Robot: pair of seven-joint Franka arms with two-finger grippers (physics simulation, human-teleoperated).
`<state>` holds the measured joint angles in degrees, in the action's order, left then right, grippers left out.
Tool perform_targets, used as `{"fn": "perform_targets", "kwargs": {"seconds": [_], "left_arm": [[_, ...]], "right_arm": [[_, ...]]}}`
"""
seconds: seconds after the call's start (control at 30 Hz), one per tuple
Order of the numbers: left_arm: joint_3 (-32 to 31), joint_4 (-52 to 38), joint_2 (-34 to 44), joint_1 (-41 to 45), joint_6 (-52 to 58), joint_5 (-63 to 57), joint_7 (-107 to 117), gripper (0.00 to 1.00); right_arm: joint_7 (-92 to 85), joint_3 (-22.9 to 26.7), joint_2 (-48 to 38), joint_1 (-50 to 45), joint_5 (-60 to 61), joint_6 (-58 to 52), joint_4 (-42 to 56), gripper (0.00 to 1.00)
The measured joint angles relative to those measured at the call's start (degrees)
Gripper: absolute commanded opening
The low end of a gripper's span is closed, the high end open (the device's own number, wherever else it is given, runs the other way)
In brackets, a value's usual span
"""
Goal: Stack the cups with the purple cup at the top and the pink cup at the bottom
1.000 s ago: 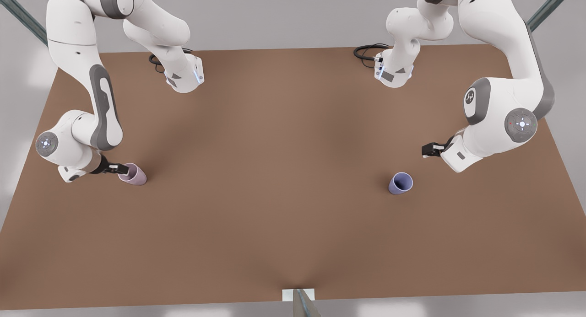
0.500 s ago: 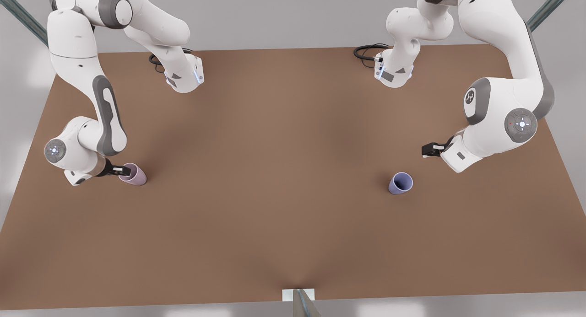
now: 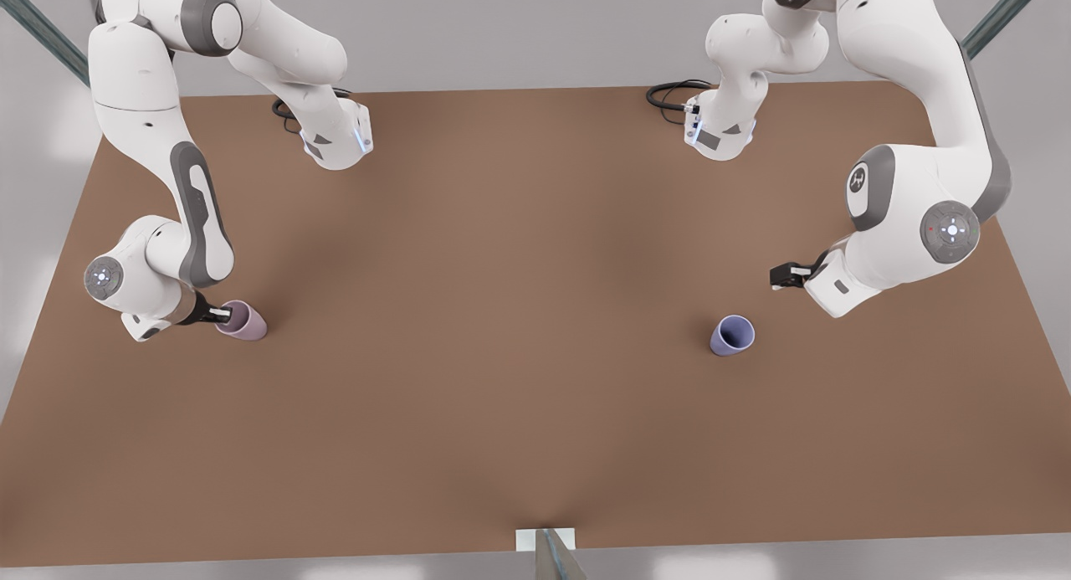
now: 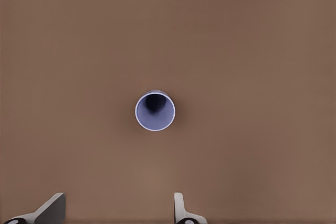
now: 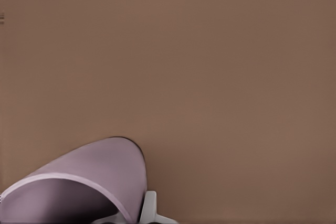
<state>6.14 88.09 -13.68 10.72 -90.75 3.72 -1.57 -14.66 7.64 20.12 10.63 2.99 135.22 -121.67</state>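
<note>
Two cups, one pink cup (image 3: 243,321) and one purple cup (image 3: 732,336); two arms.

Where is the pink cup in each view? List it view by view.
Front view: pink cup low on the front view's left, on the table, at the right gripper.
Left wrist view: instead the purple cup, mid-picture.
Right wrist view: pink cup, close up at the gripper.
Shared landmark: the brown table.
</note>
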Motion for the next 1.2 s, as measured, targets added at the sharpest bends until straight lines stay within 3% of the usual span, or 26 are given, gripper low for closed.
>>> {"fn": "perform_targets", "kwargs": {"seconds": [0.27, 0.63, 0.77, 0.9, 1.2], "left_arm": [[0.0, 0.05, -0.01, 0.0, 0.13, 0.0, 0.04, 1.0], [0.0, 0.01, -0.53, 0.01, -0.08, 0.0, 0.05, 1.0], [0.01, 0.0, -1.02, 0.01, -0.25, -0.29, 0.3, 1.0], [0.0, -0.05, -2.48, 0.01, -2.43, -1.14, 1.59, 1.0], [0.0, -0.56, -6.95, 1.12, -6.22, -2.1, 3.65, 1.0]], "right_arm": [[-0.44, -0.22, -4.36, -2.21, 0.24, -2.87, 2.73, 0.21], [5.12, -0.35, -3.38, -23.63, 3.97, -7.8, 9.51, 0.21], [10.67, -0.79, -0.52, -31.57, 4.27, -9.97, 15.57, 0.21], [18.14, -5.78, 3.2, -35.61, 4.27, -11.79, 22.23, 0.21], [36.32, -8.05, 15.64, -46.85, 4.34, -13.95, 36.9, 0.21]]}}
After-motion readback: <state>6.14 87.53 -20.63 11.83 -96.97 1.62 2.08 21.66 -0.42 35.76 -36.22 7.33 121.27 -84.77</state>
